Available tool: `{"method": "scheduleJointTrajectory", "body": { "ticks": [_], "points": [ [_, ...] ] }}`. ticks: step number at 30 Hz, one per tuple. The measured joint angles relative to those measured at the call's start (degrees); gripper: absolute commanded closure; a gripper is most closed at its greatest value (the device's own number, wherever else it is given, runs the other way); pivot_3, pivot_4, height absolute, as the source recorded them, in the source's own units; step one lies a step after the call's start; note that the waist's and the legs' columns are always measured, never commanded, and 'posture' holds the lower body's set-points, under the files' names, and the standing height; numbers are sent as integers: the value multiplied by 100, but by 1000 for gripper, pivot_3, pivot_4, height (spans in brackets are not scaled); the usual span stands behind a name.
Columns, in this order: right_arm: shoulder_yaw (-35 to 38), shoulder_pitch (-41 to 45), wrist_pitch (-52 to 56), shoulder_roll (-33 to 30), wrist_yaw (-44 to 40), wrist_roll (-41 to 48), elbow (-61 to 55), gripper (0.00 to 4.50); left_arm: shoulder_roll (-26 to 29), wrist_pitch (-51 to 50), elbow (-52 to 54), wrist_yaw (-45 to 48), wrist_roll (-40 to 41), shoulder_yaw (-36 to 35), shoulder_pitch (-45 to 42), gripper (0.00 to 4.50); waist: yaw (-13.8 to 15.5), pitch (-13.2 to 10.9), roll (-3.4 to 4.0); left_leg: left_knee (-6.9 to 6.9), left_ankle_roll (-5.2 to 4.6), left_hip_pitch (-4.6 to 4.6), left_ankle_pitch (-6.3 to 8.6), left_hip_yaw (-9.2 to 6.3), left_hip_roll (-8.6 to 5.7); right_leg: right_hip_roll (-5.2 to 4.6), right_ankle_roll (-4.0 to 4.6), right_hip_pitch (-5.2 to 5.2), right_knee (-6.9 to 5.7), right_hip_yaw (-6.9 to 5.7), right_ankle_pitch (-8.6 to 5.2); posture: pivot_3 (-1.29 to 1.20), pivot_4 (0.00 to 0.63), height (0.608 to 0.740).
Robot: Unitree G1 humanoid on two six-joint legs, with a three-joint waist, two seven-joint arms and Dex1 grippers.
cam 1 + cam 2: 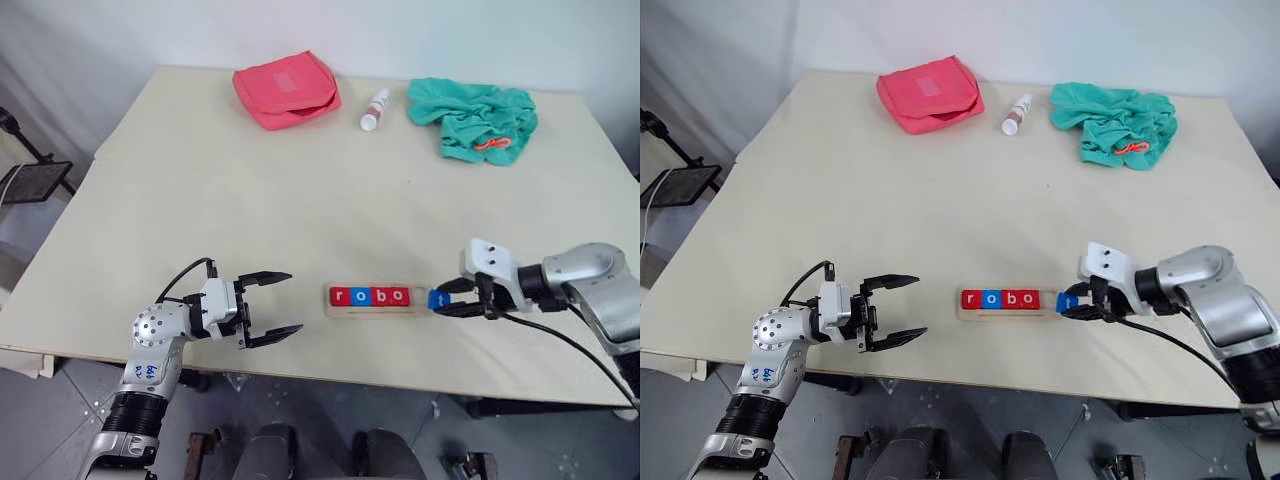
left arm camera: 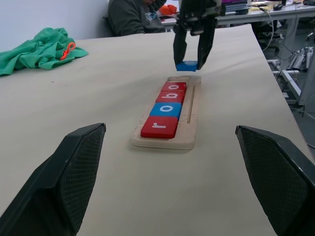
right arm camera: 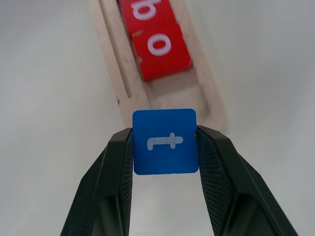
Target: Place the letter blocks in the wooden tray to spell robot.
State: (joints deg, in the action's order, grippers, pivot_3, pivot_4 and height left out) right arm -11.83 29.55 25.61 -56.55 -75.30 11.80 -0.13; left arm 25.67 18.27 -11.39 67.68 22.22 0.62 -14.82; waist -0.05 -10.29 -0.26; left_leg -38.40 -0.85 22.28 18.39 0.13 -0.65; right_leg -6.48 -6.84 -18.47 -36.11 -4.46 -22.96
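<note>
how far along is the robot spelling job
Done: four letter blocks, r, o, b, o, sit in the wooden tray. In hand: the right claw grips the blue t block just past the tray's free end. Left: setting t after the second o. The left claw is open, empty.

Big cream-colored table (image 1: pixel 250 200) with a plain white wall (image 1: pixel 400 30) right behind it, grey tile floor (image 1: pixel 40 420) underneath. Past its far end, a person sits (image 2: pixel 133 17) among cluttered desks (image 2: pixel 275 10).

Bright even light, soft shadows, sharp views, no glare
</note>
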Motion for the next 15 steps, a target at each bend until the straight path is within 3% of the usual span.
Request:
{"method": "scheduleJointTrajectory", "body": {
  "ticks": [15],
  "points": [
    [-576, 802, -701, 511, -430, -631, 1027, 3044, -2, -1, 192, -141, -5, 4, 178, 0, -6, 0, 0, 1, 0, 0, 0, 0, 0, 0, 0, -2, 0, -1, 0, 0, 150, 740]
  ]
}}
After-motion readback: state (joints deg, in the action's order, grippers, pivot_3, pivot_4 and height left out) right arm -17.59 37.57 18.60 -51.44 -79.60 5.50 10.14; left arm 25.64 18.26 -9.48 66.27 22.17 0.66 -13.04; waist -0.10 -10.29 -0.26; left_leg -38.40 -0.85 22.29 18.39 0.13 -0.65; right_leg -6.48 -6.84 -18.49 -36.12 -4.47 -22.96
